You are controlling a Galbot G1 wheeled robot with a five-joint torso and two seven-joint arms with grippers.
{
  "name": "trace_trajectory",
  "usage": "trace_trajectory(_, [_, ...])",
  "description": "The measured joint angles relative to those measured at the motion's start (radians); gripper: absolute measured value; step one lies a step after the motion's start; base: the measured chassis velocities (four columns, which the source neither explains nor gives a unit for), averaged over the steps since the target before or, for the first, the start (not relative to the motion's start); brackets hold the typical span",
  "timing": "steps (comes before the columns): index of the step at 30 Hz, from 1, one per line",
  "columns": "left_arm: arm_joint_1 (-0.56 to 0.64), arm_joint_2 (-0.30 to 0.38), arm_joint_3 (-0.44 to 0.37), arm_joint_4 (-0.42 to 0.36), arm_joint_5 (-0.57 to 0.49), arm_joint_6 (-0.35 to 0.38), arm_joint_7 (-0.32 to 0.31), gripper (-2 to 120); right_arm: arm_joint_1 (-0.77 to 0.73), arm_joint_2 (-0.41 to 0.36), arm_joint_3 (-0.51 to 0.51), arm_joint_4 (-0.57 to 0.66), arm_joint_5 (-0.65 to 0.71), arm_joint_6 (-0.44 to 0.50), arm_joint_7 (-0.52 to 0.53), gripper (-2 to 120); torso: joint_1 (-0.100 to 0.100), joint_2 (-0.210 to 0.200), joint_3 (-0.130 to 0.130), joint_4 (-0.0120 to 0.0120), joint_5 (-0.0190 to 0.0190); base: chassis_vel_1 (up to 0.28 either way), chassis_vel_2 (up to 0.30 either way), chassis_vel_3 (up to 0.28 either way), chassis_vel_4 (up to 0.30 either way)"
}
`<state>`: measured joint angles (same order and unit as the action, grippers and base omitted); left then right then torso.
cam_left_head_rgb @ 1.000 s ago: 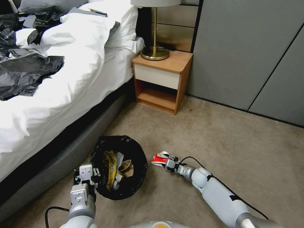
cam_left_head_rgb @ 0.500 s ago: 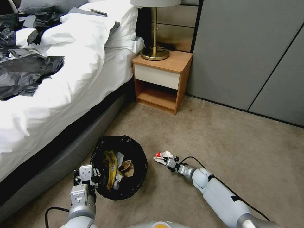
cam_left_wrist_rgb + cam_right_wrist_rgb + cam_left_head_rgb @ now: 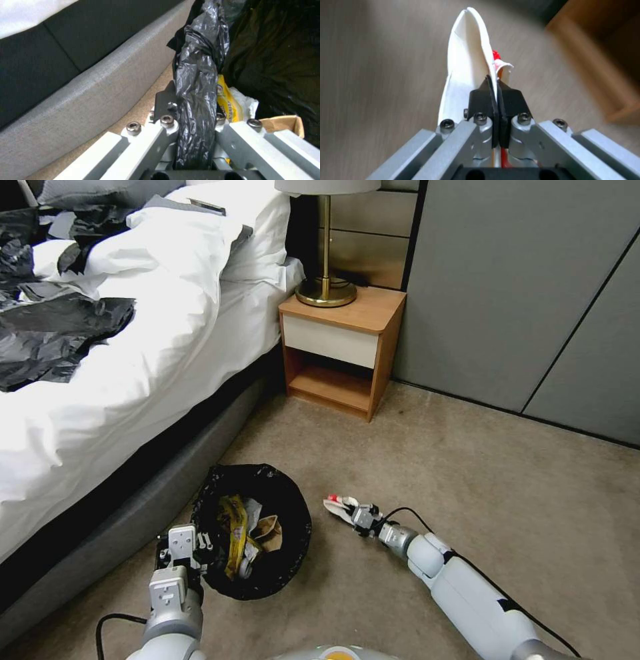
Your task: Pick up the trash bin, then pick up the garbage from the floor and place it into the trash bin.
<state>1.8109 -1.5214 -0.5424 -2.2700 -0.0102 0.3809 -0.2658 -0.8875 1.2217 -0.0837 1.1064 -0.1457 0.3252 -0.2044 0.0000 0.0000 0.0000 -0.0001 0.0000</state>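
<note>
The trash bin, lined with a black bag, hangs just above the carpet beside the bed, and my left gripper is shut on its near-left rim. The bag-covered rim runs between the fingers in the left wrist view. Inside lie a yellow snack wrapper, a brown paper bag and white tissue. Right of the bin, my right gripper is shut on a red-and-white packet, lifted off the floor. In the right wrist view the packet stands edge-on past the closed fingertips.
The bed with white bedding and black plastic sheets runs along the left. A wooden nightstand carrying a lamp stands ahead, with grey wall panels to the right. Open carpet lies to the right of my right arm.
My right gripper has turned and lifted slightly with the packet, which now shows edge-on and smaller. The left gripper and bin have stayed put.
</note>
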Motion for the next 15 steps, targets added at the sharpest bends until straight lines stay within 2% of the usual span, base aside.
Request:
trace_trajectory(1, [0.0, 0.0, 0.0, 0.0, 0.0, 0.0, 0.0, 1, 0.0, 0.0, 0.0, 0.0, 0.0, 0.0, 0.0, 0, 0.0, 0.0, 0.0, 0.0, 0.0, 0.0, 0.0, 0.0, 0.0])
trace_trajectory(2, [-0.001, 0.0, 0.001, 0.0, 0.0, 0.001, 0.0, 1, -0.017, -0.02, 0.006, 0.104, 0.059, -0.002, 0.007, 0, 0.0, 0.0, 0.0, 0.0, 0.0, 0.0, 0.0, 0.0, 0.0])
trace_trajectory(4, [-0.002, 0.001, 0.003, 0.001, 0.001, 0.001, 0.0, 1, -0.031, -0.039, 0.015, 0.212, 0.106, -0.006, 0.012, 0, 0.0, 0.0, 0.0, 0.0002, 0.0, 0.0, 0.0, 0.0, 0.0])
trace_trajectory(5, [-0.002, 0.001, 0.003, 0.001, 0.001, 0.001, 0.0, 1, -0.031, -0.039, 0.015, 0.212, 0.106, -0.006, 0.012, 0, 0.0, 0.0, 0.0, 0.0002, 0.0, 0.0, 0.0, 0.0, 0.0])
trace_trajectory(7, [-0.001, 0.002, 0.003, 0.002, 0.002, 0.002, 0.0, 1, -0.049, -0.069, 0.023, 0.347, 0.167, -0.023, 0.019, 0, 0.0, 0.0, 0.0, 0.0001, -0.0002, 0.0, 0.0, 0.0, 0.0])
trace_trajectory(8, [-0.001, 0.002, 0.003, 0.002, 0.002, 0.002, 0.0, 1, -0.049, -0.069, 0.023, 0.347, 0.167, -0.023, 0.019, 0, 0.0, 0.0, 0.0, 0.0001, -0.0002, 0.0, 0.0, 0.0, 0.0])
trace_trajectory(10, [-0.002, 0.005, 0.003, 0.003, 0.002, 0.004, 0.001, 1, -0.063, -0.101, 0.026, 0.523, 0.236, -0.043, 0.022, 0, 0.0, 0.0, 0.0, 0.0001, -0.0002, 0.0, 0.0, 0.0, 0.0])
trace_trajectory(11, [-0.002, 0.005, 0.003, 0.003, 0.002, 0.004, 0.001, 1, -0.063, -0.101, 0.026, 0.523, 0.236, -0.043, 0.022, 0, 0.0, 0.0, 0.0, 0.0001, -0.0002, 0.0, 0.0, 0.0, 0.0])
trace_trajectory(15, [-0.006, 0.005, 0.006, 0.004, 0.004, 0.007, 0.001, 1, -0.073, -0.139, 0.008, 0.699, 0.318, -0.048, 0.006, 0, 0.0, 0.0, 0.0, 0.0003, -0.0001, 0.0, 0.0, 0.0, 0.0])
